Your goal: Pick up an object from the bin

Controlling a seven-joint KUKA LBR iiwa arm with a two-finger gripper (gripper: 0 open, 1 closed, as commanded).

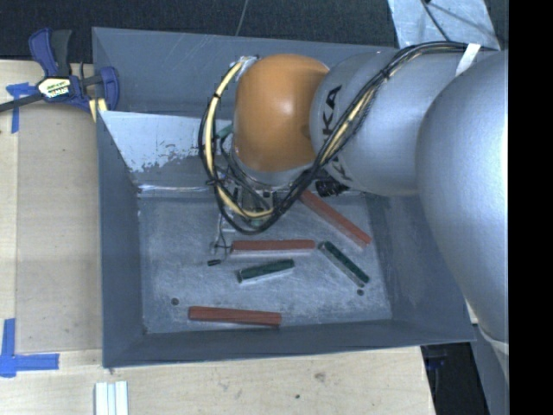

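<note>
Five thin sticks lie in the grey metal bin [119, 275]; hand [221, 251] hangs at the middle red-brown stick [275, 245]'s left end, grip impossible to tell.

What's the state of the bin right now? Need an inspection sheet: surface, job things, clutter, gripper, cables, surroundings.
surface: grey bin, floor scuffed, pale worn patch on the far wall.
job's things: front red stick flat near the front wall; middle red stick flat; right red stick slanted, its upper end under the arm; left green stick and right green stick apart from each other.
clutter: small dark bit on the floor.
grippers: gripper low by the middle red stick's left end.
cables: yellow and black cables loop round the orange cover down to the wrist.
surroundings: blue clamp at the bin's top-left corner, blue tape marks on the pale wooden board.
</note>
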